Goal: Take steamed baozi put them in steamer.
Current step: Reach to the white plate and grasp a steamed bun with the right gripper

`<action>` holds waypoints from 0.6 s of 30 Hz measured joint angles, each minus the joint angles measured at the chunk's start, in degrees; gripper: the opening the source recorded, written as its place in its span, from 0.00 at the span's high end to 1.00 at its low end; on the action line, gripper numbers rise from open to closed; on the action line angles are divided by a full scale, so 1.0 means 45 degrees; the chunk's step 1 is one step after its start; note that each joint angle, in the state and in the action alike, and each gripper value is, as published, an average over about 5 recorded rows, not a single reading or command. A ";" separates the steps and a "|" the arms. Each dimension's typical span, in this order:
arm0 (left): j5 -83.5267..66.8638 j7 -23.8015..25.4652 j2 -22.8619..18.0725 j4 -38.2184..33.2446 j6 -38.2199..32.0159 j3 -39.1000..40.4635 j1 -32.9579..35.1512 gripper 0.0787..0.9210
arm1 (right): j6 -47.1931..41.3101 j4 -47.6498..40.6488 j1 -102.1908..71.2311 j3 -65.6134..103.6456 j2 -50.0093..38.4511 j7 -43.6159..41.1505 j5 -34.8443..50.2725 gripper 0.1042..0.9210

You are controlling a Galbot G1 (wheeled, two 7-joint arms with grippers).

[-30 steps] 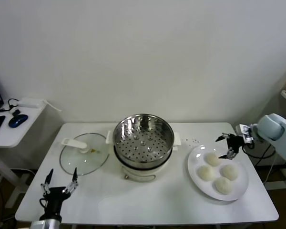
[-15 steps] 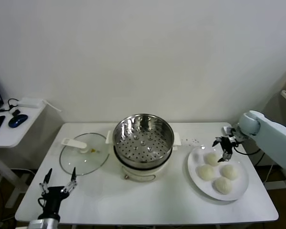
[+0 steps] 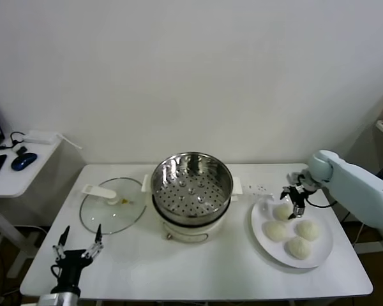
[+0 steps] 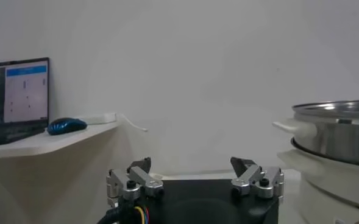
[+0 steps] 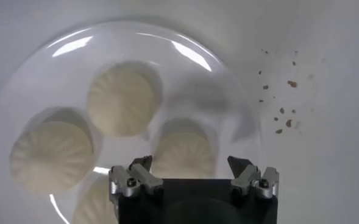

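Several cream-white baozi lie on a white plate (image 3: 323, 247) at the table's right; the rear one (image 3: 283, 211) is nearest the steamer. The steamer (image 3: 192, 185), a shiny perforated steel basket on a cream base, stands mid-table with nothing in it. My right gripper (image 3: 292, 199) hovers open just above the rear baozi (image 5: 184, 152), its fingers spread to either side and touching nothing. Other baozi (image 5: 119, 100) (image 5: 51, 155) sit further along the plate (image 5: 167, 55). My left gripper (image 3: 76, 245) is parked open at the front left corner (image 4: 191, 164), with the steamer's side (image 4: 344, 131) in view.
A glass lid (image 3: 112, 205) with a white handle lies flat left of the steamer. Dark crumbs (image 3: 262, 188) dot the table between steamer and plate. A side desk with a blue mouse (image 3: 23, 161) stands at far left. The wall runs close behind.
My right gripper has moved left and down from beyond the plate's far edge to just over the rear baozi, staying open. The left arm has not moved.
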 measured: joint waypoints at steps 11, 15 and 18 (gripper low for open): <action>0.0002 -0.0020 0.0005 -0.0010 0.0099 -0.0027 -0.0049 0.12 | 0.0101 -0.0404 -0.0265 0.0365 0.0232 -0.0139 -0.0435 0.12; 0.0004 -0.0030 0.0010 -0.0033 0.0142 -0.0028 -0.0079 0.12 | 0.0131 -0.0509 -0.0344 0.0519 0.0306 -0.0151 -0.0536 0.12; 0.0005 -0.0039 0.0010 -0.0027 0.0144 -0.0022 -0.0064 0.12 | 0.0149 -0.0582 -0.0377 0.0622 0.0366 -0.0157 -0.0583 0.13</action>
